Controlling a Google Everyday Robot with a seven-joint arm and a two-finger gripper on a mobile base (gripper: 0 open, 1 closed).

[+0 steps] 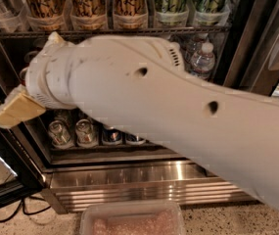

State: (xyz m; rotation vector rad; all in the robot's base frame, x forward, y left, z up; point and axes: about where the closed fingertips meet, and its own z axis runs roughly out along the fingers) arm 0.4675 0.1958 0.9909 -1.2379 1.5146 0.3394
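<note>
My white arm (178,106) crosses the camera view from the lower right to the left and hides much of an open drinks fridge. At its left end my gripper (12,110) shows as a tan block in front of the fridge's left door frame, at the height of the lower shelf. Nearest to it is a row of drink cans (75,131) standing on that shelf, just to its right and behind it. Nothing is visible in the gripper.
Tall cans (87,4) line the wire shelf (104,33) above. Water bottles (202,58) stand at the right behind the arm. A steel grille (129,185) runs below the fridge. A clear lidded tub (131,219) with pinkish contents sits at the bottom edge. Cables (11,207) lie on the floor at left.
</note>
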